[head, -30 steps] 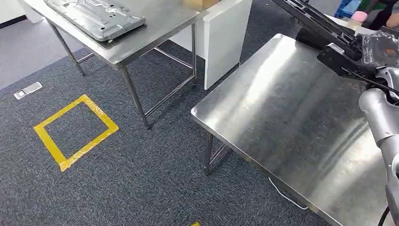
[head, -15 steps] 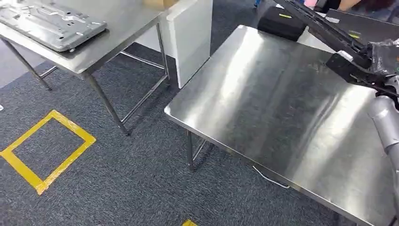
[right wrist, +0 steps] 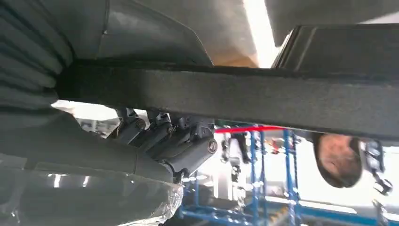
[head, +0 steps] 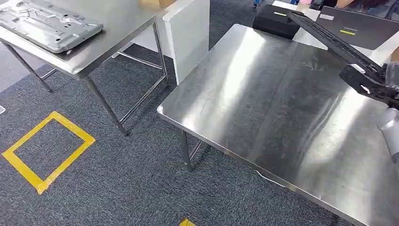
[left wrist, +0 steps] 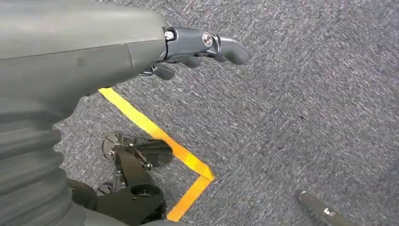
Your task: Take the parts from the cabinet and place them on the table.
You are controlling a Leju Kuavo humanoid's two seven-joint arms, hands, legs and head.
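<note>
The part (head: 335, 41), a long black flat frame, hangs over the far right corner of the near steel table (head: 263, 108), slanting up toward the table's far edge and clear of the steel. It is one part, carried by the right hand.

Going left to right in the head view: a yellow tape square (head: 47, 150) marks the carpet near the left; behind it a second steel table (head: 117, 23) bears one grey stamped metal plate (head: 49, 23) near its left end; a white panel (head: 190, 33) stands between the two tables; then comes the near table, its top bare and shiny. Two dark flat cases (head: 282, 21) sit just beyond its far edge.

The left hand (left wrist: 197, 49) hangs over the carpet beside the tape, fingers loosely extended and holding nothing. The right hand (head: 371, 82) sits at the right edge of the head view; in the right wrist view its fingers (right wrist: 174, 141) curl under the black bar of the part (right wrist: 226, 96), gripping it.

The step in hand looks like the carry to the near table, with the placing not yet done. The next move probably calls for lowering the frame flat onto the bare steel, well inside the edges, so the long end does not tip off, then letting go.
</note>
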